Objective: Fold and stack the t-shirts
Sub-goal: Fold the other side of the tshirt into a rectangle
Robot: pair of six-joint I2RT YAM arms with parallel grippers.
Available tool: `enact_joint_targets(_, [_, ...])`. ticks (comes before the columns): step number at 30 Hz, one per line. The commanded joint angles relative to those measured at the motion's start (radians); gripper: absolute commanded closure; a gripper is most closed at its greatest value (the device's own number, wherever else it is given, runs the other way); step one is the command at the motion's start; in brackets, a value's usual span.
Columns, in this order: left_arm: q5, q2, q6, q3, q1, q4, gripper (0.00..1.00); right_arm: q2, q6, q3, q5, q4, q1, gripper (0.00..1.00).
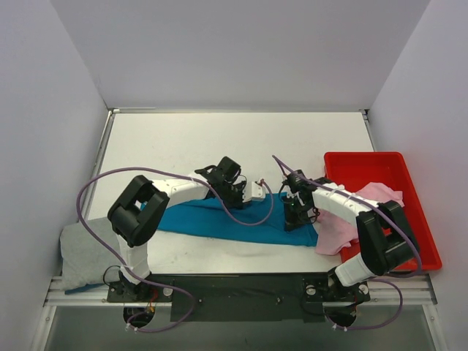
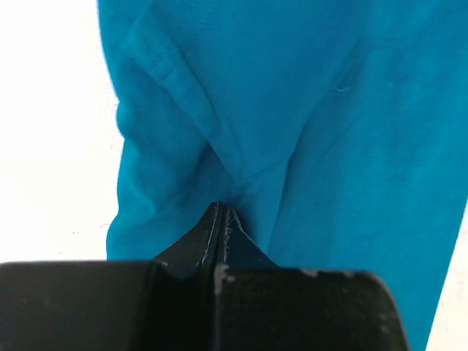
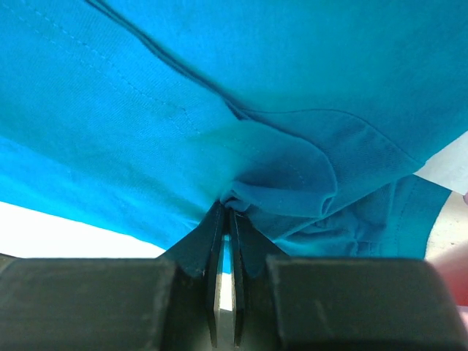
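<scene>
At the near left corner of the worktop (image 1: 234, 139) lay the grey tee (image 1: 84, 256), folded, its near side reaching the near edge. Just beyond it, the teal tee (image 1: 219, 217) stretched in a long band across the near middle, from beside the left arm to near the right arm.

The left pincer (image 1: 235, 194) stood over the band's far edge near its middle. In the left wrist view this pincer (image 2: 221, 218) was closed tight, with a gather of the teal tee (image 2: 292, 110) pinched at its tips and folds running away from them. The right pincer (image 1: 292, 217) came down on the band's right part. In the right wrist view it (image 3: 227, 219) was likewise clamped on a bunched fold of the teal tee (image 3: 219, 95), only a thin slit showing between the fingers.

Toward the right edge, the pink tee (image 1: 351, 219) lay rumpled, its left part on the worktop just beside the teal tee's right end. The rest was draped over the left rim and into the near part of the red tray (image 1: 409, 175). The tray sat along the right edge, running from near the right arm toward the middle of that edge.
</scene>
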Motion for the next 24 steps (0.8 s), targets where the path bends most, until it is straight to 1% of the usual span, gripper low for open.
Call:
enact_joint_targets(1, [0.105, -0.015, 0.169, 0.017, -0.014, -0.108, 1.00, -0.003, 0.019, -0.016, -0.023, -0.003, -0.007, 1.00])
enact_joint_targets(3, [0.128, -0.021, 0.223, 0.023, -0.015, -0.170, 1.00, -0.021, 0.021, -0.017, -0.025, -0.011, -0.007, 1.00])
enact_joint_targets(5, [0.153, -0.027, 0.272, 0.026, -0.017, -0.214, 1.00, -0.049, 0.021, -0.020, -0.022, -0.029, -0.007, 0.91])
enact_joint_targets(6, [0.164, -0.029, 0.291, 0.026, -0.015, -0.225, 1.00, -0.074, 0.021, -0.019, -0.011, -0.052, -0.007, 0.74])
enact_joint_targets(8, [0.165, -0.032, 0.340, 0.025, -0.018, -0.254, 1.00, -0.126, 0.019, -0.016, 0.004, -0.096, -0.007, 0.62])
enact_joint_targets(11, [0.109, -0.038, 0.390, 0.023, -0.021, -0.261, 0.99, -0.200, 0.021, -0.007, 0.032, -0.144, -0.015, 0.59])
enact_joint_targets(12, [0.098, -0.041, 0.394, 0.028, -0.020, -0.261, 0.97, -0.232, 0.018, 0.003, 0.043, -0.158, -0.021, 0.58])
enact_joint_targets(14, [0.053, -0.041, 0.389, 0.055, -0.020, -0.267, 0.89, -0.253, 0.019, 0.024, 0.044, -0.163, -0.065, 0.57])
enact_joint_targets(15, [0.024, -0.041, 0.360, 0.069, -0.015, -0.270, 0.83, -0.251, 0.010, 0.035, 0.043, -0.161, -0.114, 0.56])
enact_joint_targets(17, [0.012, -0.044, 0.303, 0.132, 0.003, -0.311, 0.76, -0.221, -0.011, 0.085, 0.055, -0.161, -0.186, 0.56])
enact_joint_targets(19, [0.018, -0.052, 0.262, 0.218, 0.038, -0.375, 0.71, -0.161, -0.051, 0.167, 0.085, -0.161, -0.222, 0.55])
enact_joint_targets(20, [0.018, -0.059, 0.254, 0.229, 0.054, -0.412, 0.69, -0.100, -0.072, 0.222, 0.107, -0.160, -0.226, 0.55])
enact_joint_targets(21, [0.015, -0.062, 0.248, 0.246, 0.089, -0.428, 0.68, -0.069, -0.086, 0.254, 0.119, -0.166, -0.237, 0.54])
enact_joint_targets(22, [0.015, -0.068, 0.245, 0.249, 0.129, -0.458, 0.67, -0.005, -0.105, 0.307, 0.122, -0.164, -0.242, 0.53])
enact_joint_targets(24, [-0.002, -0.082, 0.233, 0.235, 0.204, -0.462, 0.65, 0.078, -0.122, 0.364, 0.132, -0.166, -0.252, 0.53])
